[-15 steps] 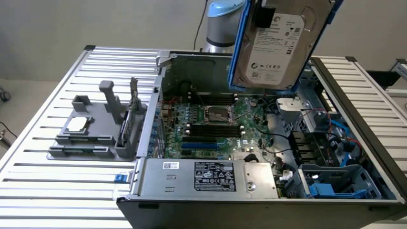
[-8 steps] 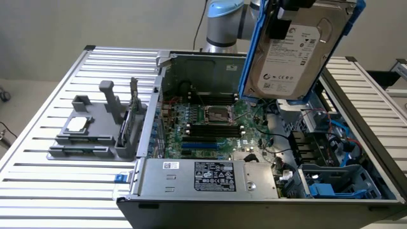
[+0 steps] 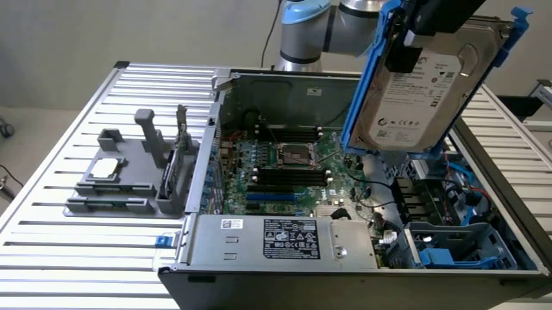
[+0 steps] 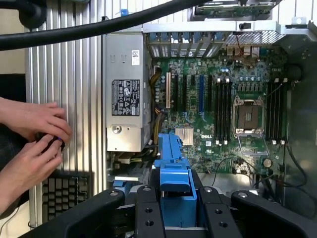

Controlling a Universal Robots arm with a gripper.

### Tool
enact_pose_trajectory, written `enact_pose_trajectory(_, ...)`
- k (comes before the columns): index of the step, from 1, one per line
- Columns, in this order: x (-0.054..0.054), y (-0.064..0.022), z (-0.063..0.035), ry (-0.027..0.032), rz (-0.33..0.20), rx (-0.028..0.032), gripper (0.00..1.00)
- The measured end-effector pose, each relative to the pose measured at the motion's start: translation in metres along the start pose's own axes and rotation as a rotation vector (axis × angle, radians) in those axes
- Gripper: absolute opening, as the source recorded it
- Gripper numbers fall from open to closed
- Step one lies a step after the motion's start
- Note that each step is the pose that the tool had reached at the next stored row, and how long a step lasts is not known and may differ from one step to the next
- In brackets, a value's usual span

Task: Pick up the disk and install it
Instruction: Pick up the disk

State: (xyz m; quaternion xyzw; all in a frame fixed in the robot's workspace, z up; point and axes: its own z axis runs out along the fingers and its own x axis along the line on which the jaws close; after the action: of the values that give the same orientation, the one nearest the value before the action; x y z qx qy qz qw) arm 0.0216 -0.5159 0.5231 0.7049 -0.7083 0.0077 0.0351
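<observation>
A ribbed metal counter (image 3: 52,258) carries an open computer case (image 3: 285,87) lying on its side, its green motherboard (image 3: 285,161) facing up before a plain pale wall. Above the case, toward the exterior view's right, the robot arm's black gripper (image 3: 412,51) is clamped on the disk (image 3: 418,97), its fingers pressed against the blue carrier frame (image 3: 366,84) that wraps the drive. The disk hangs nearly upright and slightly tilted, clear of the case, with its white printed label turned toward the camera. On the near side of the case sits the silver power supply box (image 3: 285,239), and a drive bay with blue plastic parts (image 3: 457,248) occupies the near corner at the exterior view's right. On the counter to the exterior view's left, apart from the case, stands a grey fixture (image 3: 129,174) with a small square chip (image 3: 105,168) resting on it. In the wrist view, a person's hands (image 4: 34,124) are held together at the counter's edge, near a dark keyboard (image 4: 62,191).
</observation>
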Motion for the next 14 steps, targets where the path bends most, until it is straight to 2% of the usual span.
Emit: enact_pose_trajectory(14,0.032,-0.0386,0.0128,-0.0001,0.000,0.0006,0.33)
